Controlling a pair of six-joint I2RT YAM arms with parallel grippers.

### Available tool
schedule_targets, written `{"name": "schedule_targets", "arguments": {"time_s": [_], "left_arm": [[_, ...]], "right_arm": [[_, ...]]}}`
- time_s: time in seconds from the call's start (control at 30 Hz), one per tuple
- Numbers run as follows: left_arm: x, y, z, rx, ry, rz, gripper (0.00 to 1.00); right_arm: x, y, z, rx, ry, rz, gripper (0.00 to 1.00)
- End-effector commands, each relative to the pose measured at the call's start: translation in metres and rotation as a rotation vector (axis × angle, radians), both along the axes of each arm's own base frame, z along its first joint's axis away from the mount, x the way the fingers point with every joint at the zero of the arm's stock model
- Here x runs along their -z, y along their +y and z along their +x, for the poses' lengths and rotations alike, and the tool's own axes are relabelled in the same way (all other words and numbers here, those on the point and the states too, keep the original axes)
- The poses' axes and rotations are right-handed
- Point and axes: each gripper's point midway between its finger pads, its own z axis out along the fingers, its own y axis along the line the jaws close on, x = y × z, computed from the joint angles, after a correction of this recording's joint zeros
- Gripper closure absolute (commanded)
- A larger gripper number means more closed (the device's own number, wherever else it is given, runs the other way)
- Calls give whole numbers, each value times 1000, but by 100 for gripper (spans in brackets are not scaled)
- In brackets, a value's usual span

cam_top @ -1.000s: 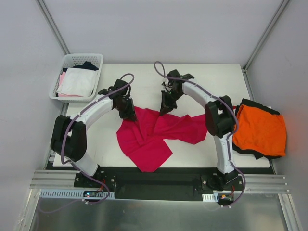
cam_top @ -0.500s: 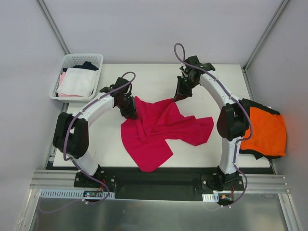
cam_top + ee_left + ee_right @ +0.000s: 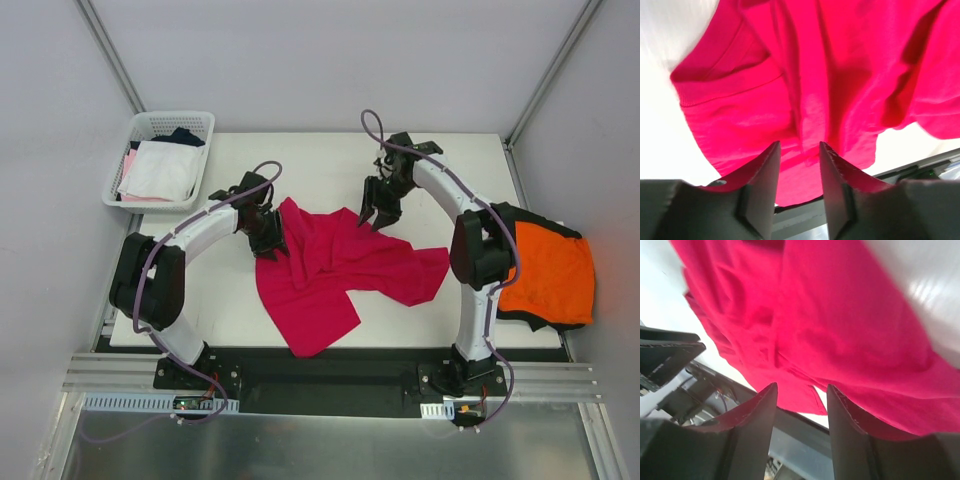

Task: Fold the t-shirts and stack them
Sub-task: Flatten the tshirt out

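The crimson t-shirt (image 3: 335, 265) lies rumpled across the middle of the table, with overlapping folds. My left gripper (image 3: 268, 236) sits at the shirt's upper left edge. In the left wrist view its jaws (image 3: 797, 150) stand open, with the crimson cloth (image 3: 815, 75) beyond the tips and nothing gripped. My right gripper (image 3: 376, 212) hovers at the shirt's upper right edge. Its jaws (image 3: 799, 392) are open too, above the crimson cloth (image 3: 840, 330). The orange t-shirt (image 3: 543, 270) lies at the table's right end on the black t-shirt (image 3: 516, 213), whose edges show around it.
A white mesh basket (image 3: 150, 125) holding white, pink and dark garments stands off the table's far left corner. The white table (image 3: 300, 165) shows bare behind the arms. Grey walls enclose the back and both sides.
Both grippers have opened and let go of the crimson shirt, which has settled onto the table. The right gripper has risen and moved to the right.
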Motion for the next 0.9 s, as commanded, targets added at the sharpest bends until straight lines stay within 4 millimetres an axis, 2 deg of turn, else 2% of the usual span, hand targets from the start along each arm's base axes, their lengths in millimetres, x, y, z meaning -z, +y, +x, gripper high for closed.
{"name": "schedule_targets", "arguments": {"time_s": [0.0, 0.27, 0.5, 0.87], "left_arm": [[3, -4, -16, 25, 10, -24, 60], [14, -23, -32, 62, 31, -46, 65], [10, -52, -28, 138, 2, -62, 65], [30, -47, -22, 140, 25, 0, 61]], "right_arm": [[-5, 11, -27, -57, 19, 26, 53], [5, 9, -45, -70, 50, 7, 53], [9, 8, -47, -77, 65, -1, 54], [12, 8, -47, -82, 70, -2, 54]]}}
